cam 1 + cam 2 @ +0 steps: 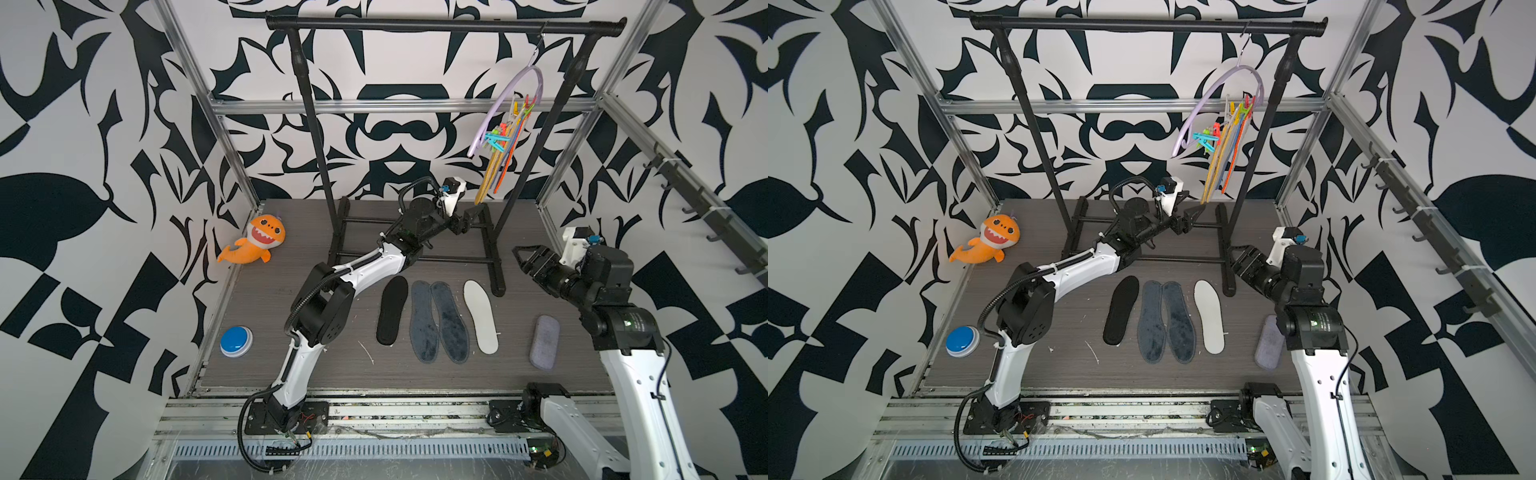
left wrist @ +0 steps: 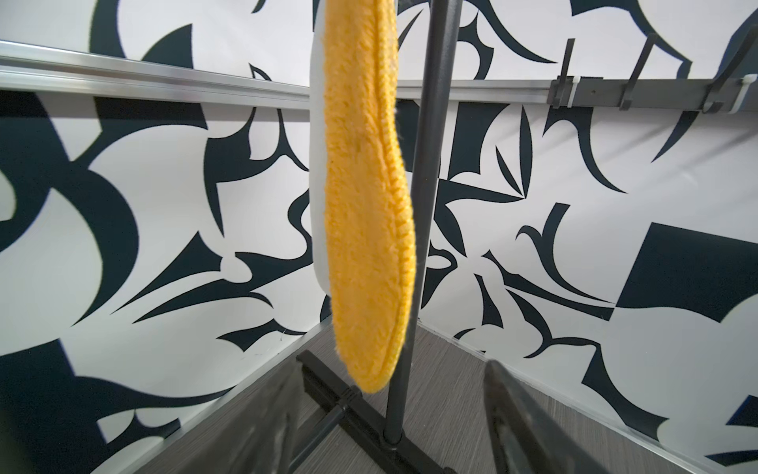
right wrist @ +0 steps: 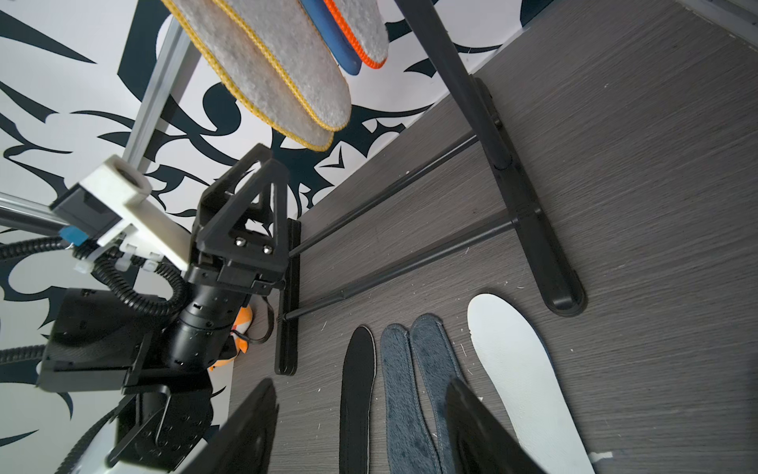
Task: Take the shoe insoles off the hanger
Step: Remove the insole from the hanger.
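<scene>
Where the grey wood-grain counter point(image 1: 374, 378) lies nearest the arm bases, you have four of the shoe insoles flat in a row: a thin black one point(image 1: 392, 310), two fuzzy dark grey-blue ones point(image 1: 423, 321) point(image 1: 451, 322) touching along their edges, and a smooth white one point(image 1: 481, 316) just beside them. Towards the right arm lies a thick lilac-grey oblong pad point(image 1: 545, 342). Well apart on the left side sits a round blue push-button on a white base point(image 1: 236, 340). A little further back your right pincer point(image 1: 524, 255) hovers over the counter with its jaws apart and nothing between them. An orange plush shark point(image 1: 255, 245) rests against the left wall. Beyond that, your left pincer point(image 1: 476, 211) reaches under the tall black tubular clothes rail point(image 1: 415, 25). Its jaws stand wide, and the lower tip of a hanging fuzzy yellow insole point(image 2: 365, 205) dangles in the gap at the fingertips, not clamped. A second white insole point(image 2: 318, 164) hangs just behind the yellow one, and a grey insole with an orange stitched rim point(image 3: 361, 33) hangs nearby. All three dangle from the pale lilac arched plastic hanger point(image 1: 531, 70). It hangs tilted by its thin metal hook near the rail's right end.
</scene>
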Available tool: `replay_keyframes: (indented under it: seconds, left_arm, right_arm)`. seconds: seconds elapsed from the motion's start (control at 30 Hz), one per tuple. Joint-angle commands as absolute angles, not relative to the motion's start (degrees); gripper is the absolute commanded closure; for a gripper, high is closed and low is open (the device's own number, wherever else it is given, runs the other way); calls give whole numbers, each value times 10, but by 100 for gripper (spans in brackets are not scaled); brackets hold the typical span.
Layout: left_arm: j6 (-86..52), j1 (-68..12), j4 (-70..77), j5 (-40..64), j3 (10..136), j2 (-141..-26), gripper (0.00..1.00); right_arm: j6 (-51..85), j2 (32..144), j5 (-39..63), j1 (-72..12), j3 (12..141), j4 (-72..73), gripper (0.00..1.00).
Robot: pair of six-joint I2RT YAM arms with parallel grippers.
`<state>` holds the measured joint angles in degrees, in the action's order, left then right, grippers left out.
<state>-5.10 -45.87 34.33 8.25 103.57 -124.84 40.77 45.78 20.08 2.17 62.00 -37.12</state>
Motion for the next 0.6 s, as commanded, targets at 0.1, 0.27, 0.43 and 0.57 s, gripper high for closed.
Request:
replay_keyframes:
  seconds: [0.1, 0.27, 0.43, 0.57]
  left_arm:
    - [-21, -473, 311, 22, 1107, -1303, 36]
    - [-14, -474, 318, -17, 1107, -1310, 36]
    - [3, -473, 312, -17, 1115, -1318, 37]
    - [13, -472, 300, -13, 1135, -1329, 43]
  right_arm:
    - [411, 440, 216, 24, 629, -371, 33]
    - [410, 436, 220, 23, 624, -372, 33]
    - [412, 438, 223, 23, 618, -365, 33]
    - [414, 439, 226, 23, 614, -362, 33]
